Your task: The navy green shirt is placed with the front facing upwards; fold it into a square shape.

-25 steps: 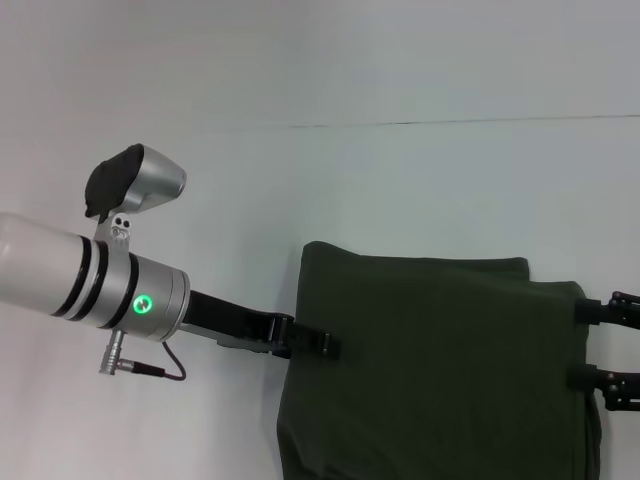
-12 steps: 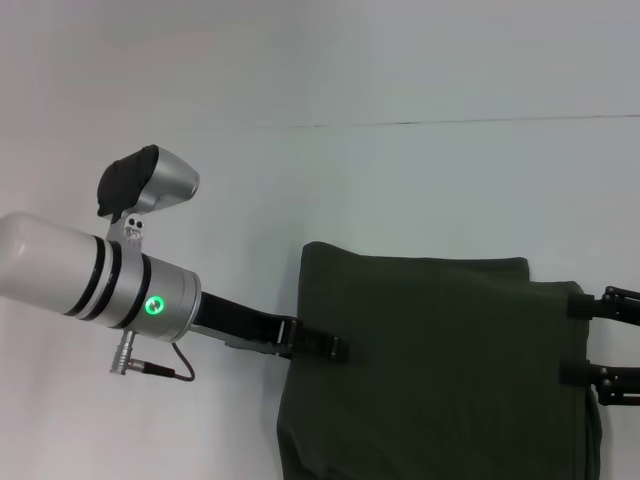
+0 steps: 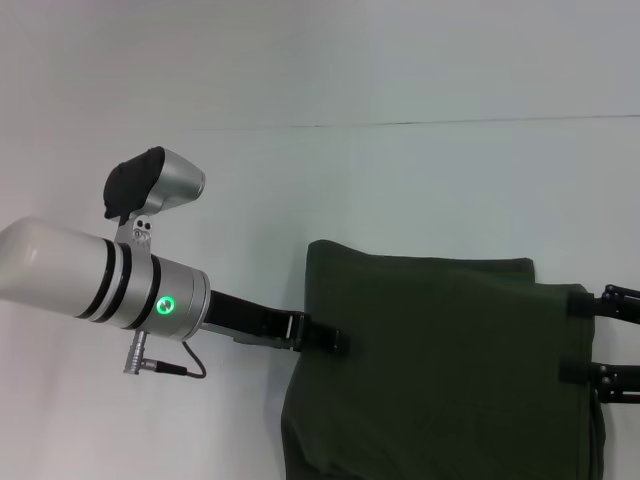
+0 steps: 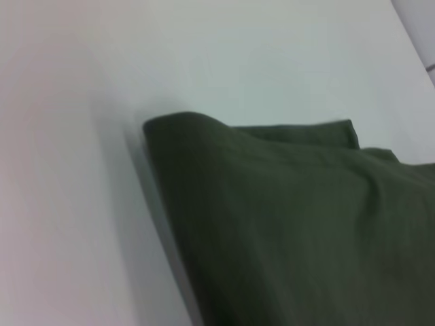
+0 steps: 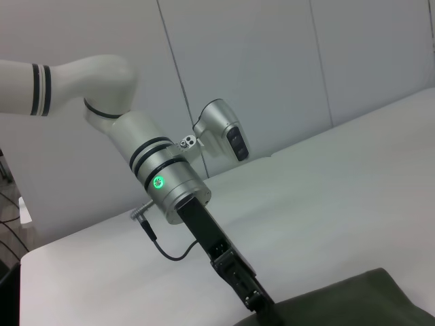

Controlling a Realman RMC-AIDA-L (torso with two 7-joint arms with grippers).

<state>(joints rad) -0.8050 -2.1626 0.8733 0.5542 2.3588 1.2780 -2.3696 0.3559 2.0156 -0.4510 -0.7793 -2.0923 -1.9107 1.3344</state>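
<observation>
The navy green shirt point(image 3: 450, 360) lies folded on the white table, plain dark green side up, with no print showing. My left gripper point(image 3: 335, 342) reaches in from the left and is closing on the shirt's left edge. In the left wrist view that edge of the shirt point(image 4: 285, 224) stands slightly raised, with shadow under it. The right wrist view shows the left gripper point(image 5: 262, 307) meeting the left edge of the shirt point(image 5: 360, 302). My right gripper point(image 3: 567, 336) is open at the shirt's right edge, one finger on the far part of that edge and one on the near part.
The white table point(image 3: 450, 180) stretches behind and to the left of the shirt, with its far edge as a thin line across the head view. A grey panelled wall point(image 5: 272, 61) stands behind the left arm point(image 5: 156, 176).
My left arm has slid a little to the right, and the shirt's left edge has shifted slightly with it. The right gripper's fingers have crept a little to the left over the right edge.
</observation>
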